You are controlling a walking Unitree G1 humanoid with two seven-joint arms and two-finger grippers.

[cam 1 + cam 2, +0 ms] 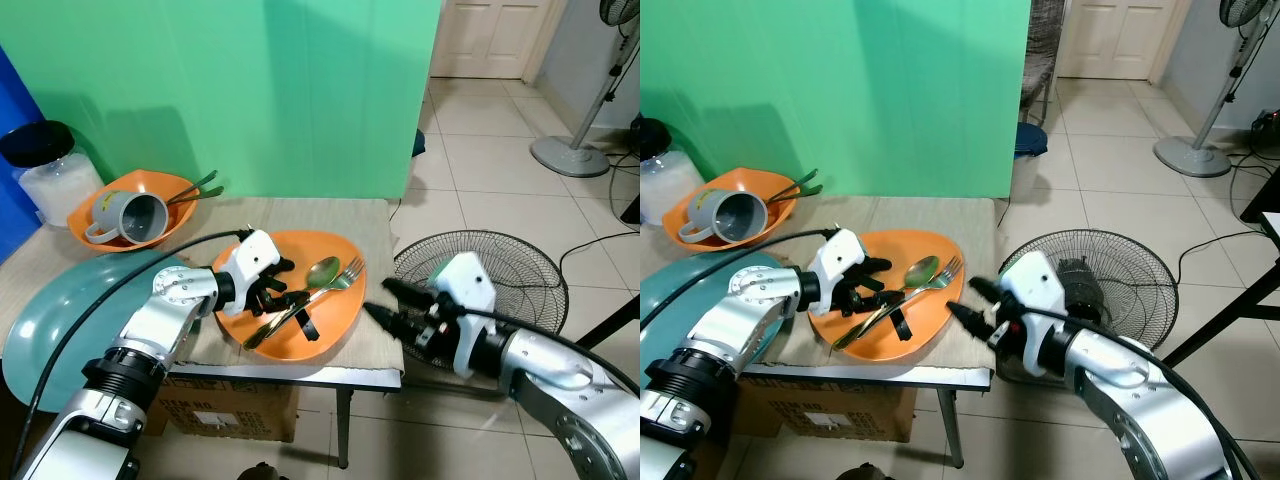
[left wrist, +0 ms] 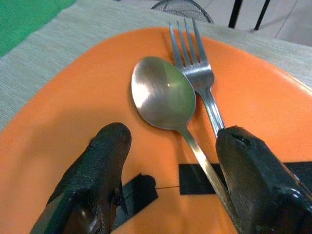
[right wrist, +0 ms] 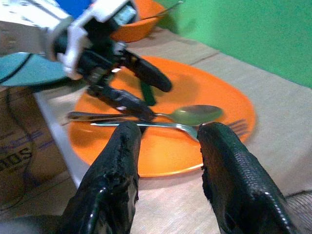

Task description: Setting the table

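A: Take the orange plate [image 1: 330, 330] as the landmark. Nearest the robot, the right gripper [image 1: 382, 300] hovers just off the plate's near right edge, fingers spread and holding nothing, aimed across the plate.

B: And the left gripper [image 1: 281, 300]?

A: Over the plate's left half, low. In the left wrist view its 2 fingers [image 2: 95, 175] are parted on either side of the spoon [image 1: 322, 272] handle, not yet closed on it. The fork [image 1: 345, 274] lies touching the spoon on the same plate, its handle passing under the right-hand fingertip there.

B: So what could go wrong?

A: As I judge it, closing now could catch both handles at once, since they run side by side right where the fingers stand. 1 piece might then slip out mid-lift and clatter onto the plate or off the table [image 1: 375, 230] edge.

B: Anything else?

A: The plate sits just short of the near edge of the table mat, and pressing down on its left half might tip or slide it. The right gripper, so close, could also nudge the rim.

B: Further back?

A: Behind the plate to the left, an orange bowl [image 1: 92, 218] holds a grey mug [image 1: 130, 215] on its side, well apart. A teal plate [image 1: 55, 320] sits left of the orange one.
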